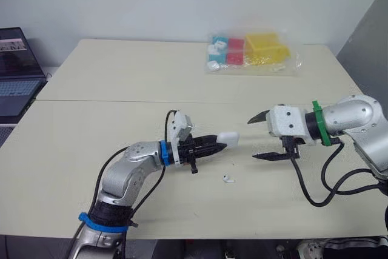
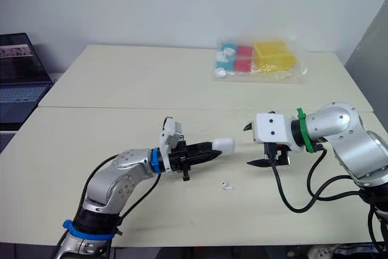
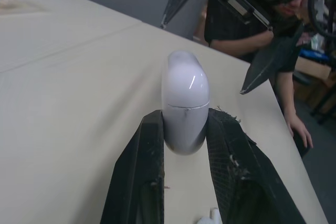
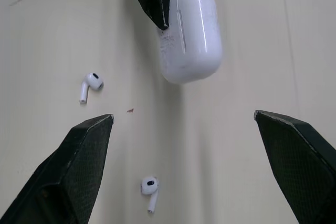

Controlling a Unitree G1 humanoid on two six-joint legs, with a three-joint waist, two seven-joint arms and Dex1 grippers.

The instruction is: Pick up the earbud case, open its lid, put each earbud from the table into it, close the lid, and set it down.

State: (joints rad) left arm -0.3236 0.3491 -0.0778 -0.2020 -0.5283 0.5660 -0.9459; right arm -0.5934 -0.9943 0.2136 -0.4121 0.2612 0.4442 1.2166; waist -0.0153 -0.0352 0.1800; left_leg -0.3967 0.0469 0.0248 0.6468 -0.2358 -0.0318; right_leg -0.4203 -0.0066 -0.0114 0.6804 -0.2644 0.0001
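Observation:
My left gripper [image 1: 218, 145] is shut on the white earbud case [image 1: 227, 139] and holds it well above the table with the lid closed and the rounded end pointing at my right gripper. In the left wrist view the case [image 3: 185, 103] sits clamped between both black fingers [image 3: 149, 150]. My right gripper [image 1: 257, 137] stands open a short way from the case, nothing between its fingers. The right wrist view looks down on the case [image 4: 191, 35] and two white earbuds [image 4: 90, 85] [image 4: 150, 190] lying on the table. One earbud [image 1: 228, 179] lies below the case.
A clear bag of coloured blocks [image 1: 248, 53] lies at the back of the table. A laptop [image 1: 15, 71] stands off the table's left side. A person [image 3: 247, 24] sits beyond the table edge with a hand [image 3: 299, 129] resting near it.

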